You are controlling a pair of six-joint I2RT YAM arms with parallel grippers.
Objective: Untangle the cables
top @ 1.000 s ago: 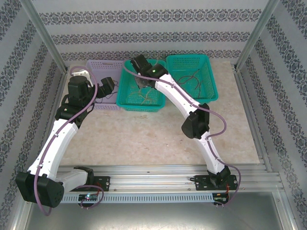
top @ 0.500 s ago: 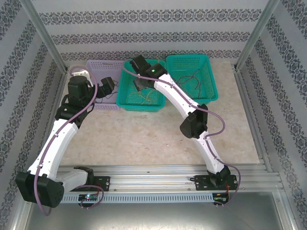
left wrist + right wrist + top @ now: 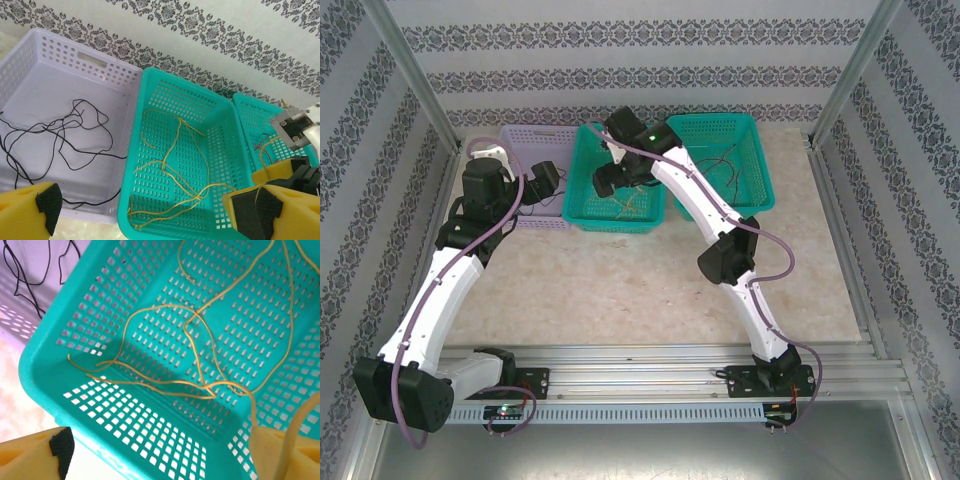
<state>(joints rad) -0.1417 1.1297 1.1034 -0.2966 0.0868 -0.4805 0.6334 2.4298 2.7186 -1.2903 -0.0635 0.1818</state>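
Observation:
Yellow cables (image 3: 172, 150) lie looped and crossed on the floor of the middle teal basket (image 3: 582, 205). My right gripper (image 3: 608, 180) hangs open just above them (image 3: 200, 375), nothing between its fingers (image 3: 35, 460). One pale yellow strand (image 3: 292, 435) trails up against its right finger. A black cable (image 3: 65, 130) lies loose in the lilac basket (image 3: 30, 60). Red and dark cables (image 3: 717, 165) sit in the right teal basket (image 3: 765, 190). My left gripper (image 3: 545, 183) is open beside the lilac basket's right end, and its pads (image 3: 47, 200) frame both baskets.
The three baskets stand side by side along the table's back edge below the patterned wall. Bare tabletop (image 3: 620, 280) stretches in front of them. Metal frame posts (image 3: 415, 80) stand at both sides. Part of my right gripper (image 3: 295, 130) shows at the right of the left wrist view.
My right gripper has opened wide and shifted toward the front of the middle teal basket, and its arm has swung slightly right. The left arm has not moved.

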